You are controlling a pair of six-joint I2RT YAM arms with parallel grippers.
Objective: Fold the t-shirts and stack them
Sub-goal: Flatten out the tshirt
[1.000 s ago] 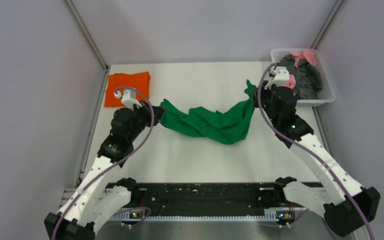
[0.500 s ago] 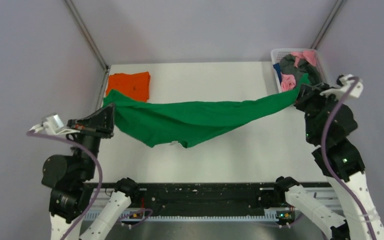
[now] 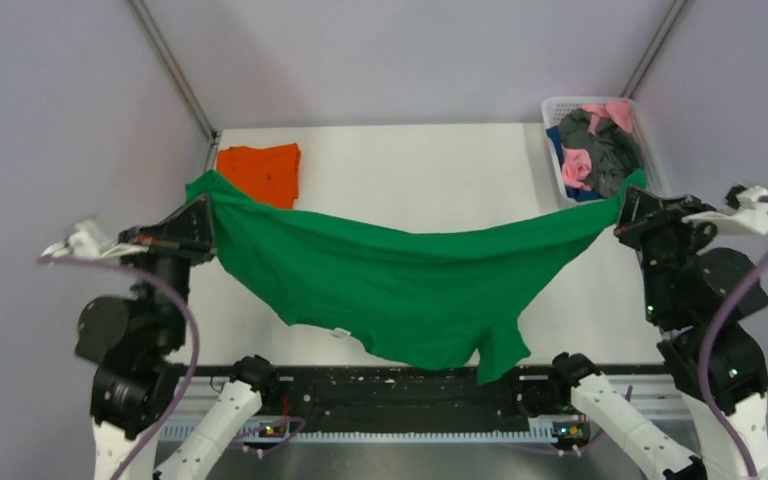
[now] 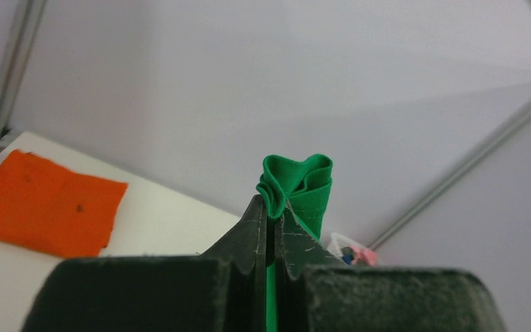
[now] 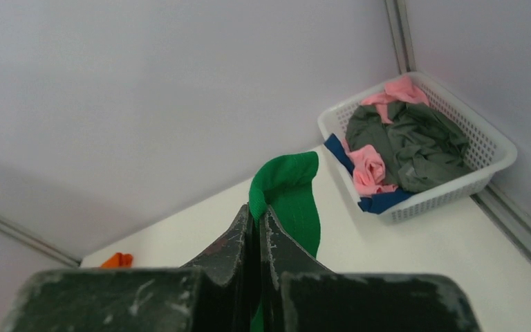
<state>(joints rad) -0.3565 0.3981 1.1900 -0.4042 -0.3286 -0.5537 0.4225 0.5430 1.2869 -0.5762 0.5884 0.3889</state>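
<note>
The green t-shirt (image 3: 410, 285) hangs spread in the air between my two grippers, sagging toward the near table edge. My left gripper (image 3: 203, 205) is shut on its left corner; in the left wrist view the bunched green cloth (image 4: 297, 181) sticks out past the closed left gripper (image 4: 271, 207). My right gripper (image 3: 628, 200) is shut on the right corner, and green cloth (image 5: 287, 190) shows above the tips of the right gripper (image 5: 256, 214). The orange t-shirt (image 3: 258, 172) lies folded flat at the table's far left, also the orange t-shirt (image 4: 38, 204) in the left wrist view.
A white basket (image 3: 650, 130) at the far right corner holds pink, dark grey and blue garments; in the right wrist view the basket (image 5: 487, 159) shows the same. The white table (image 3: 410, 170) is walled by grey panels with metal posts.
Both arms have risen and pulled apart, stretching the green t-shirt from a slack bunch held between the grippers into a wide hanging sheet; its lower edge now drops toward the near edge.
</note>
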